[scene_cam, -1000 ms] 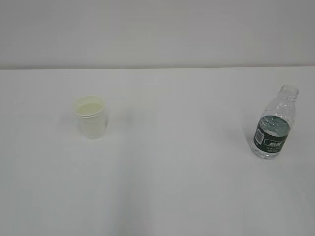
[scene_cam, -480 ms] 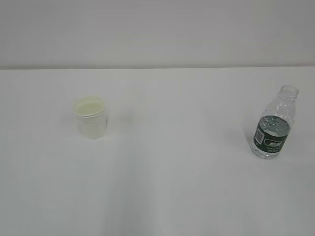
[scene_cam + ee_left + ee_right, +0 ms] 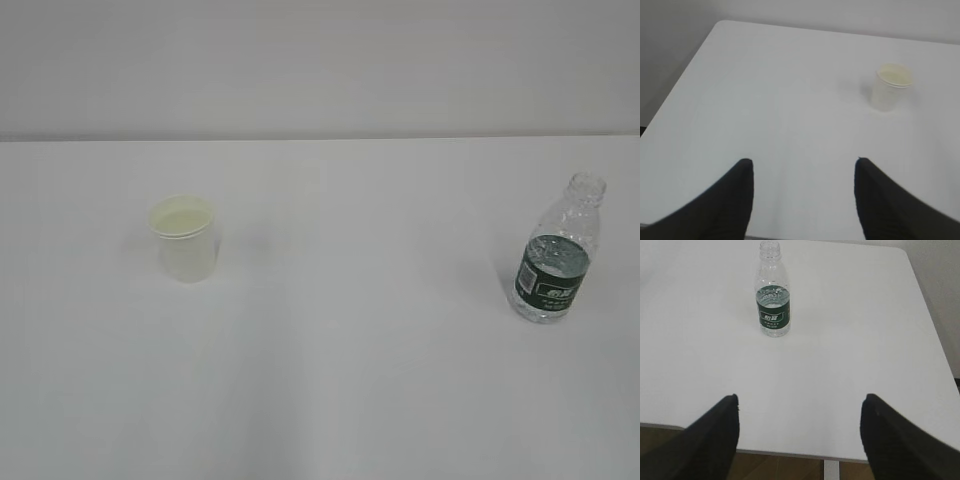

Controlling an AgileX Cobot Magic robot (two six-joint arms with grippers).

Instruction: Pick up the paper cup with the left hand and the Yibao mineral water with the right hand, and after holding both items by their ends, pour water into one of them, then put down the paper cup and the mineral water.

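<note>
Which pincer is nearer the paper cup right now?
Left. The left pincer is open, well above the table's near edge, with the paper cup standing ahead and to its right. The right pincer faces the bottle; the cup is not in its view.

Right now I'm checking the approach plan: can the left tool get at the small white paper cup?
Probably yes: the left tool is open, and only bare white table lies between it and the upright small white paper cup.
</note>
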